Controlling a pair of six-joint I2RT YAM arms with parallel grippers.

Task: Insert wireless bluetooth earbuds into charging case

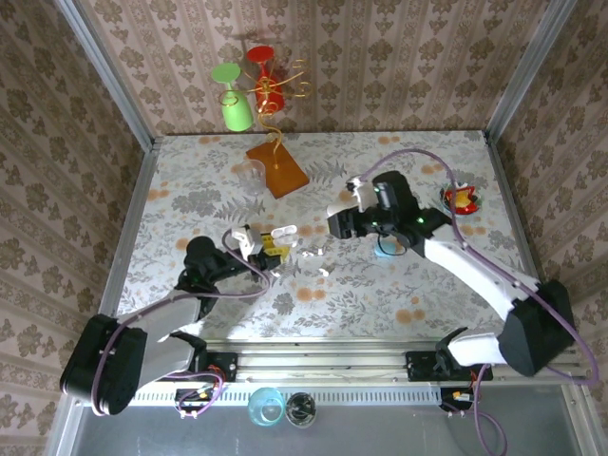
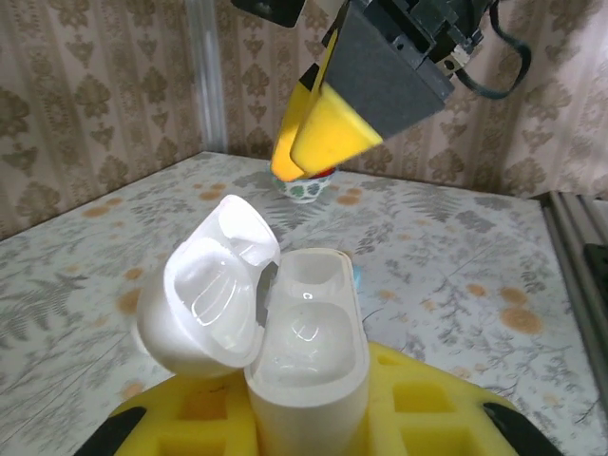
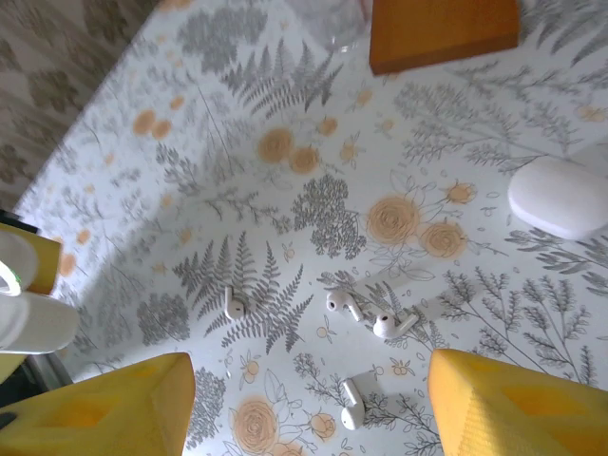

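Note:
A white charging case (image 2: 309, 351) stands upright between the yellow pads (image 2: 418, 399) of my left gripper (image 2: 309, 423), which is shut on it. Its lid (image 2: 204, 299) hangs open to the left and both wells look empty. From above, the left gripper (image 1: 269, 239) holds the case (image 1: 282, 231) left of centre. Several tiny white earbuds (image 3: 342, 304) lie loose on the flowered cloth: a lone earbud (image 3: 234, 304) to the left, a near earbud (image 3: 351, 406) and another earbud (image 3: 391, 324). My right gripper (image 3: 309, 380) hovers open above them, holding nothing. From above the right gripper (image 1: 340, 220) sits right of the case.
A second white case (image 3: 560, 195), closed, lies to the right of the earbuds. An orange wooden block (image 1: 277, 169) with a wire stand, a green glass (image 1: 236, 104) and a red glass (image 1: 266, 81) stand at the back. A small bowl (image 1: 463, 198) sits at the right.

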